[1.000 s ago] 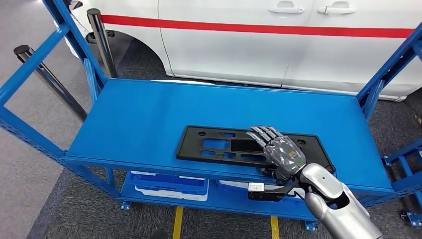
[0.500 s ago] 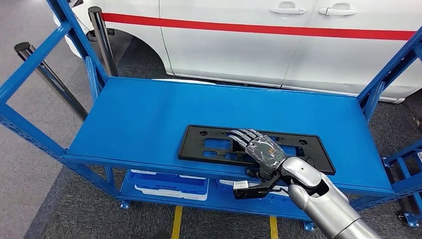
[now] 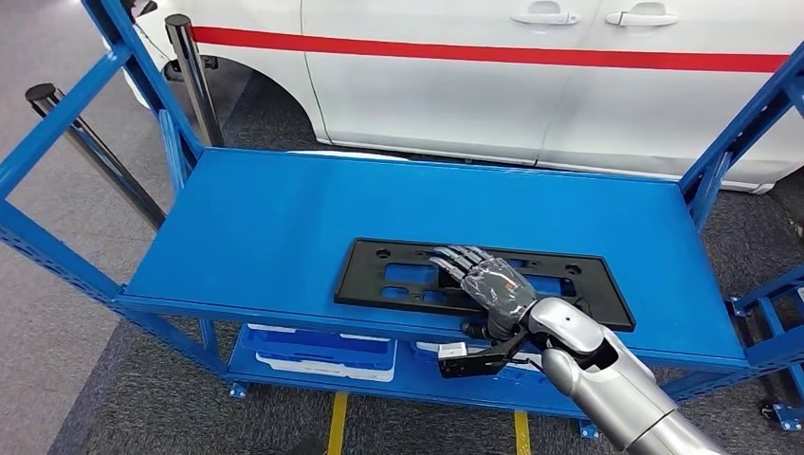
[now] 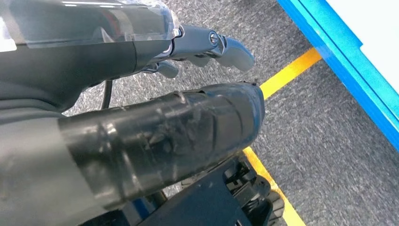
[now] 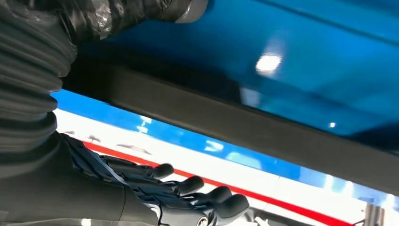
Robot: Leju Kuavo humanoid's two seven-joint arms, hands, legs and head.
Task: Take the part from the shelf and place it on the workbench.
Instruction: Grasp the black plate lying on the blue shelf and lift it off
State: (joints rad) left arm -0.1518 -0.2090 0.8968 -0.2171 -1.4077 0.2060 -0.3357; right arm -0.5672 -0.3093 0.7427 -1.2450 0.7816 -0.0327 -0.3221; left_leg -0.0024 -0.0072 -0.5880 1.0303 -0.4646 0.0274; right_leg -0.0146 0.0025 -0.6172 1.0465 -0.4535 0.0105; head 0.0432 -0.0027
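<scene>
A flat black part (image 3: 363, 277) with several cut-outs lies near the front edge of the blue shelf top (image 3: 284, 213). My right hand (image 3: 493, 289) reaches over the part's middle with its fingers (image 3: 455, 258) stretched out above it and the thumb at the front edge. In the right wrist view the part's dark edge (image 5: 235, 125) runs between the thumb (image 5: 141, 12) and the fingers (image 5: 221, 202), with a gap between the fingers and the part. My left hand (image 4: 155, 136) hangs over the floor and holds nothing.
A white car (image 3: 531, 85) with a red stripe stands close behind the shelf. Blue uprights (image 3: 740, 133) frame both shelf ends, and dark posts (image 3: 95, 152) stand at the left. White and blue trays (image 3: 322, 355) sit on the lower level. Yellow lines (image 4: 291, 70) mark the grey floor.
My right hand has slid left along the part, from its right half to its middle. The part has stayed where it was.
</scene>
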